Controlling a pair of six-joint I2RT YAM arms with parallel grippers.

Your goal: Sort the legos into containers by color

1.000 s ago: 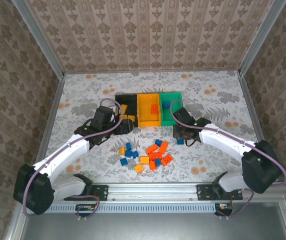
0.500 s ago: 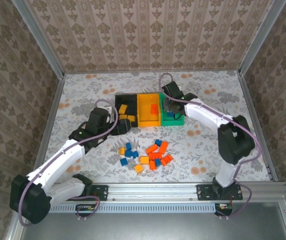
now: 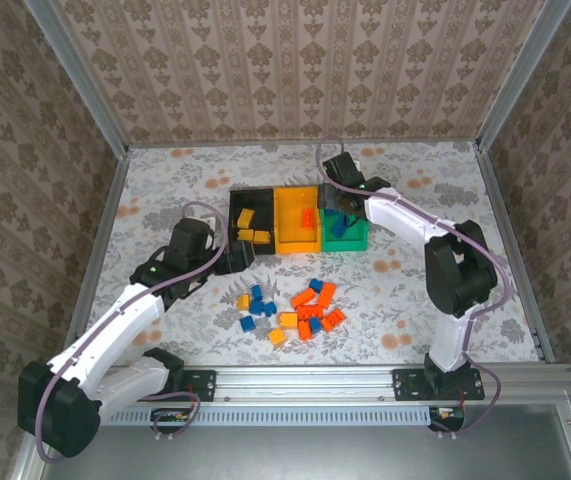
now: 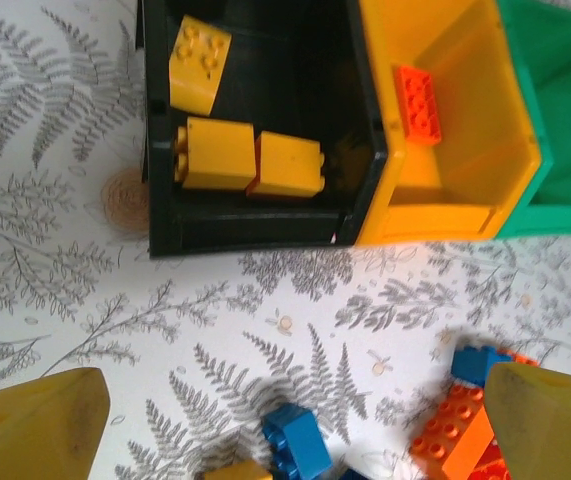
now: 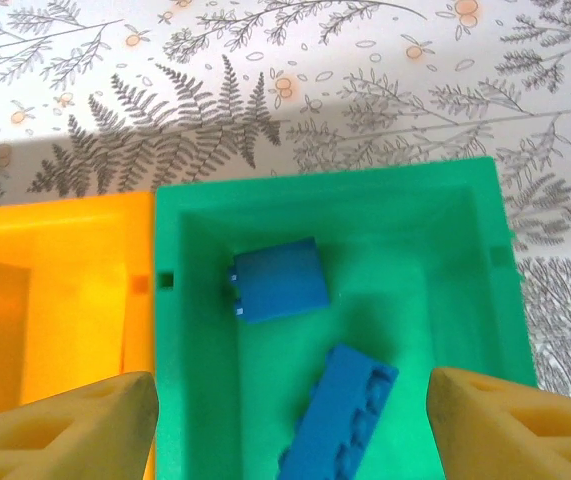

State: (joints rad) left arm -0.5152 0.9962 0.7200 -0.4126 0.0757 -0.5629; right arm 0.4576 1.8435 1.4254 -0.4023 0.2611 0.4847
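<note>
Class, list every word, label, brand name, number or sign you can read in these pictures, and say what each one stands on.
None can be read.
The black bin, yellow-orange bin and green bin bear no writing.
The bricks show plain faces and studs; any lettering on the studs is too small to tell.
The table cover and wallpaper carry only plant patterns.
</note>
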